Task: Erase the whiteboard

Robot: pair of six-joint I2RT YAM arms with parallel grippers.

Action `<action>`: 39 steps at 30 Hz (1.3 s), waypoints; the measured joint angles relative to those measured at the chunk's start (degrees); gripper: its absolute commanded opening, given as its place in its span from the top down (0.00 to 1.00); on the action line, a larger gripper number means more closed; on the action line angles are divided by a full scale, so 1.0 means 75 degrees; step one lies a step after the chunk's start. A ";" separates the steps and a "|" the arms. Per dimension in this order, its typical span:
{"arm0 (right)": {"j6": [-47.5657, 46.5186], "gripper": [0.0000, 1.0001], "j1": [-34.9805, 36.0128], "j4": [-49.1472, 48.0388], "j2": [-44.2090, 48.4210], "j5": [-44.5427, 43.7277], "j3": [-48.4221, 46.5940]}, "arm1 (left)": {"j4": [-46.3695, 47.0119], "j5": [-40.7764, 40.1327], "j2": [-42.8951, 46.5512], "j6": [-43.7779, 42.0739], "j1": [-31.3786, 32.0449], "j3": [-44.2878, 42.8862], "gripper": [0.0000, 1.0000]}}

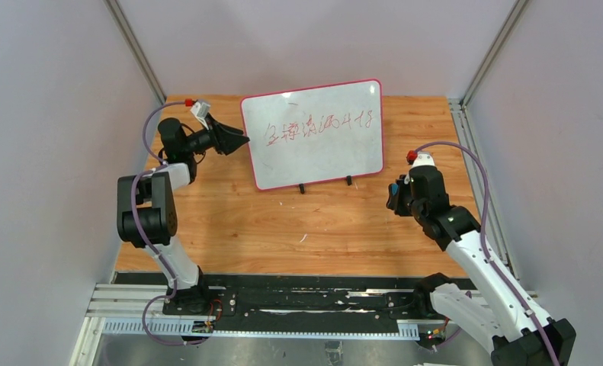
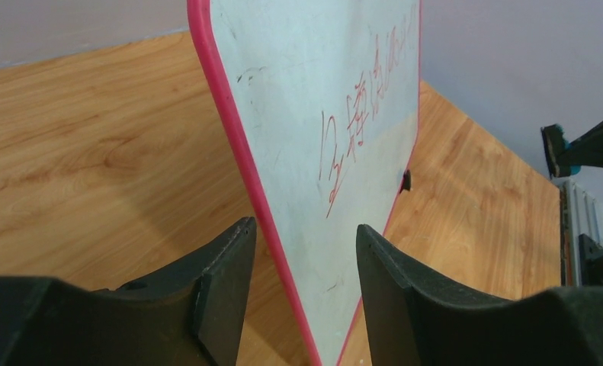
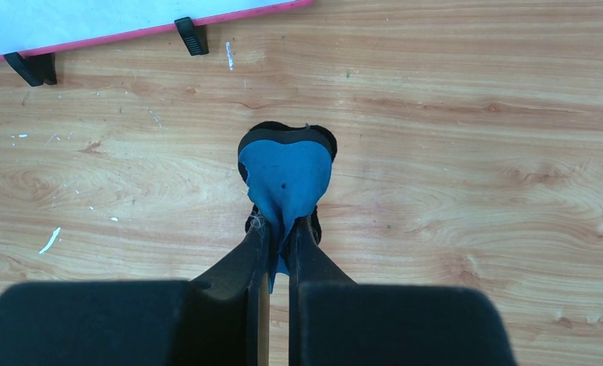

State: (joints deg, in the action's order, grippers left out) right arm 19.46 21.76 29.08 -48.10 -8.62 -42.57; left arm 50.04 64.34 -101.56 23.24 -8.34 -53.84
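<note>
**Eraser gripped, nothing wiped yet**

Top view: the whiteboard (image 1: 313,137) stands at the far middle of the table (image 1: 283,225), all its red writing intact. The left gripper (image 1: 235,141) is at its left edge and the right gripper (image 1: 394,197) is just near-right of it, apart. Left wrist: the jaws are parted and straddle the board's left edge, with no pinch visible. Right wrist: the jaws are clenched on the blue eraser (image 3: 287,179) over bare wood. By my reading, steadying the board and every wipe remain.
</note>
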 measured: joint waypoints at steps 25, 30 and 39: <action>-0.0006 0.99 0.0000 -0.0023 -0.0452 0.0003 -0.0090 | -0.1888 -0.0262 -0.0688 -0.1647 0.0157 -0.1180 0.46; -0.0006 0.99 0.0000 -0.0050 -0.0452 -0.0003 -0.0146 | -0.0554 -0.0087 -0.1055 -0.0420 0.0224 -0.1250 0.50; -0.0006 0.99 0.0000 -0.0050 -0.0527 -0.0032 -0.0175 | 0.3445 0.0504 -0.2672 0.3643 0.0230 -0.2183 0.88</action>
State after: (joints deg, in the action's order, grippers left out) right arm 19.42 21.76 28.71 -52.05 -8.86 -43.88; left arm 75.88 68.12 -121.60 50.57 -6.61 -70.22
